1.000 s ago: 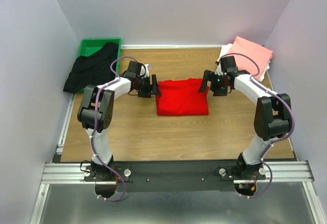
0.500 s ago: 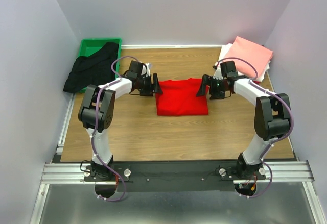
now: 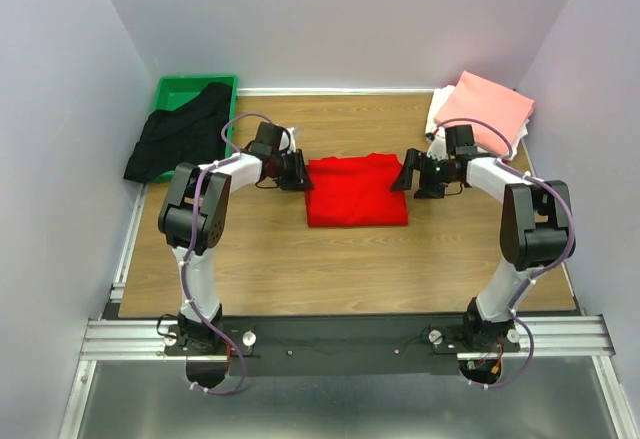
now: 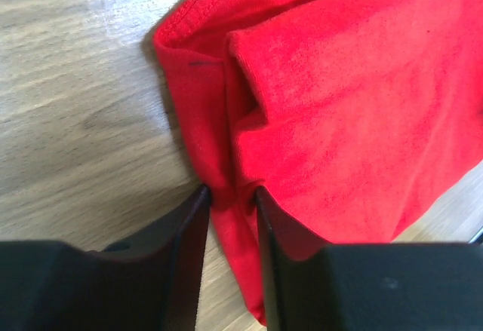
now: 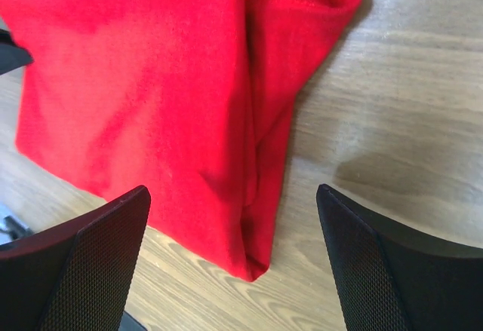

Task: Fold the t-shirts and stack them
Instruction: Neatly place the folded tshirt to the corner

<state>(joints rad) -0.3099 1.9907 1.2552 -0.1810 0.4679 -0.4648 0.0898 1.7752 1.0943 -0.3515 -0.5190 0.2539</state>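
Note:
The red t-shirt lies folded into a rough rectangle at the table's centre. My left gripper is at its left edge. In the left wrist view that gripper is closing on a bunched fold of the red cloth between both fingers. My right gripper is at the shirt's right edge. It stands open, and its pads straddle the red cloth's folded edge without touching it. A black t-shirt hangs crumpled over a green bin. A folded salmon-pink shirt rests on a white one.
The green bin sits at the back left corner, with the black cloth spilling over its left side. The pink-and-white stack is at the back right corner, near the wall. Bare wood table shows in front of the red shirt.
The left gripper stayed at the red shirt's left edge and closed most of the way on the cloth. The right gripper shifted a little along the right edge, still open.

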